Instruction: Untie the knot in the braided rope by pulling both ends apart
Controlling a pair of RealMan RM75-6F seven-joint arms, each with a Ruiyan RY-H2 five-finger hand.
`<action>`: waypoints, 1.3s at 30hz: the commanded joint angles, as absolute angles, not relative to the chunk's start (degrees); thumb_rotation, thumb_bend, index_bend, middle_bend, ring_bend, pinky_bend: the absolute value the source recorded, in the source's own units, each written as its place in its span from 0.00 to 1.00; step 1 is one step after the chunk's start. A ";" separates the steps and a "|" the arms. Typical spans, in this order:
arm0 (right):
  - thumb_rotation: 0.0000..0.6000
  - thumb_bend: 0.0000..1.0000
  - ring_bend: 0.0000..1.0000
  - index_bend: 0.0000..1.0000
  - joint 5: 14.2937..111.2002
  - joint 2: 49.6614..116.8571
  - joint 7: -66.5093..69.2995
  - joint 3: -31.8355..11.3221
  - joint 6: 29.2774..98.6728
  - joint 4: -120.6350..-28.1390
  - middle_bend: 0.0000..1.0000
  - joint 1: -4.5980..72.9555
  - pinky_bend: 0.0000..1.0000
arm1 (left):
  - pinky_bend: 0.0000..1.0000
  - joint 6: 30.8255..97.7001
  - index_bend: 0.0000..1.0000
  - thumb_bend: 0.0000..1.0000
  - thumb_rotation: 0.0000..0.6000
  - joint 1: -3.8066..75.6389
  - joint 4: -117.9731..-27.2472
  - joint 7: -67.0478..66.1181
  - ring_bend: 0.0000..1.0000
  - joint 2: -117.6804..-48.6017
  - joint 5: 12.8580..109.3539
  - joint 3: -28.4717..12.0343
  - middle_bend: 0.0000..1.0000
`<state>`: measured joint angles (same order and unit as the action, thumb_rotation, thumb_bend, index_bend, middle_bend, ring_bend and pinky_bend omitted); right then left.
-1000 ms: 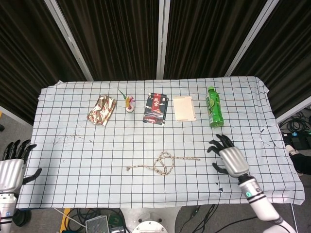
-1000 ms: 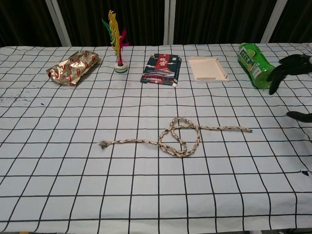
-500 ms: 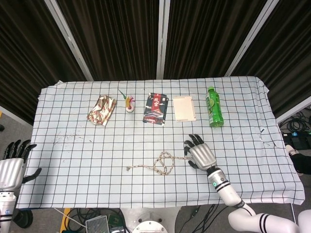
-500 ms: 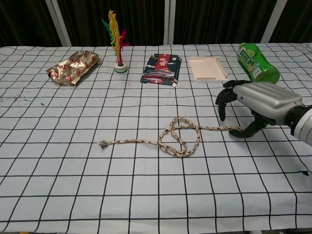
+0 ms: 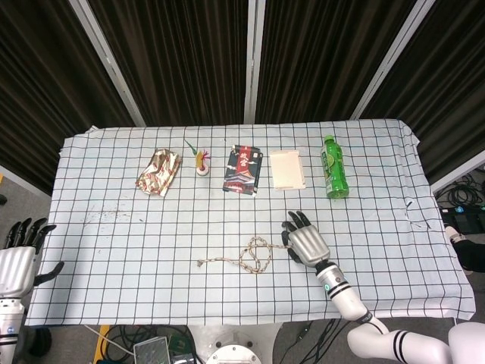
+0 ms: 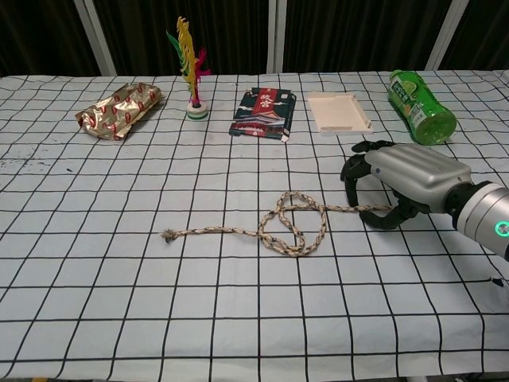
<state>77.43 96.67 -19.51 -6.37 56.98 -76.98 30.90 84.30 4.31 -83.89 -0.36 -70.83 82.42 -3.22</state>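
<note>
Your right robot hand [image 6: 402, 181] arches, fingers apart, over the braided rope [image 6: 290, 224]'s right end, not yet gripping. The rope looks light and limp; pinch each free end.

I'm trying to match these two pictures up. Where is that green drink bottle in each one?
Head view: the green bottle lies at the table's far right, right of the white tray.
Chest view: the green bottle is at the upper right, beyond the right hand.
Shared landmark: the white tray sits just left of the bottle in both.
</note>
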 commanded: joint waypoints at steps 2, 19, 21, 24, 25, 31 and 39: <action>1.00 0.35 0.01 0.53 77.15 96.78 -19.51 -6.35 56.98 -76.86 0.24 31.10 0.06 | 0.00 84.23 0.20 0.16 1.00 4.33 -83.70 -0.25 0.00 -70.91 82.46 -3.19 0.10; 1.00 0.48 0.01 0.65 75.37 96.34 -19.81 -7.09 59.20 -78.55 0.27 31.01 0.05 | 0.00 81.13 0.20 0.16 1.00 9.93 -84.03 1.22 0.00 -69.30 89.91 -2.83 0.10; 1.00 0.48 0.01 0.66 74.48 95.95 -20.03 -7.60 59.30 -79.61 0.27 31.00 0.05 | 0.00 79.17 0.22 0.16 1.00 12.11 -84.70 3.64 0.00 -69.15 91.53 -2.85 0.10; 1.00 0.50 0.01 0.67 72.98 95.56 -20.74 -8.46 59.63 -81.16 0.28 31.01 0.05 | 0.00 74.96 0.26 0.16 1.00 15.87 -85.59 7.21 0.00 -69.13 93.28 -2.81 0.11; 1.00 0.51 0.01 0.67 72.48 95.45 -21.01 -8.73 59.76 -81.63 0.28 31.01 0.05 | 0.00 73.79 0.27 0.16 1.00 17.00 -85.85 8.09 0.00 -69.35 93.80 -2.82 0.12; 1.00 0.53 0.01 0.68 69.28 94.71 -22.47 -10.69 61.31 -84.36 0.28 30.85 0.04 | 0.00 66.26 0.34 0.16 1.00 23.53 -88.43 11.35 0.00 -71.86 95.75 -2.47 0.14; 1.00 0.55 0.01 0.68 67.30 94.01 -23.50 -11.55 63.50 -86.62 0.29 30.45 0.02 | 0.00 58.31 0.38 0.16 1.00 28.90 -90.23 3.01 0.00 -79.70 90.65 -3.98 0.14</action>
